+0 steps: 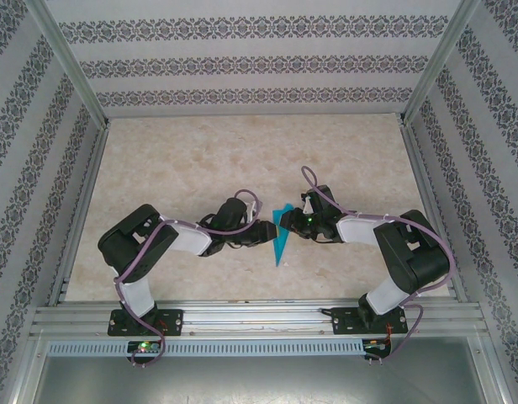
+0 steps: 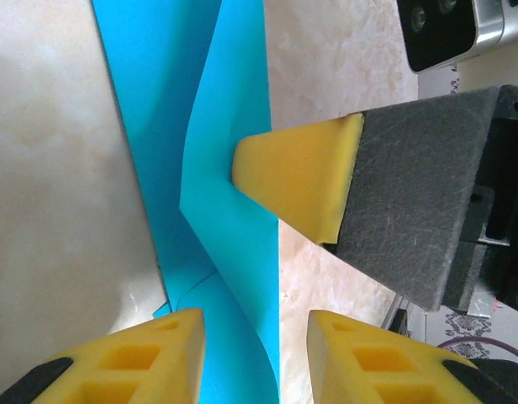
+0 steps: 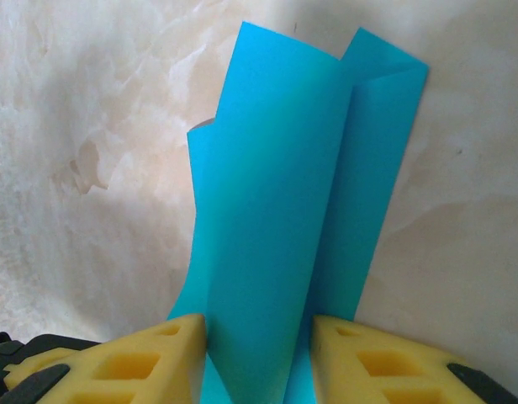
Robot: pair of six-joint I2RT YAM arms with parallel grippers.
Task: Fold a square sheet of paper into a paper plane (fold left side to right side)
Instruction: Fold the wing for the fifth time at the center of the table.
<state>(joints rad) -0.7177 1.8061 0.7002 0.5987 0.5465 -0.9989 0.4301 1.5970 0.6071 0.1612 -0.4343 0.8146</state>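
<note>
The square sheet of paper (image 1: pixel 282 236), teal-blue and folded into a narrow pointed strip, lies on the table between both grippers. My left gripper (image 1: pixel 267 229) is at its left edge. In the left wrist view the left gripper (image 2: pixel 255 358) is open, and the paper (image 2: pixel 234 101) runs through the gap with a raised fold. A yellow fingertip (image 2: pixel 297 181) of my right gripper presses on that fold. My right gripper (image 1: pixel 291 224) meets the paper from the right. In the right wrist view the right gripper (image 3: pixel 257 362) stands open astride a raised flap of the paper (image 3: pixel 284 168).
The marble-patterned tabletop (image 1: pixel 200 168) is boxed in by patterned walls (image 1: pixel 259 63) and aluminium rails, with a front rail (image 1: pixel 259 316) by the arm bases. The right arm's wrist camera (image 2: pixel 452 29) hangs close by the right gripper.
</note>
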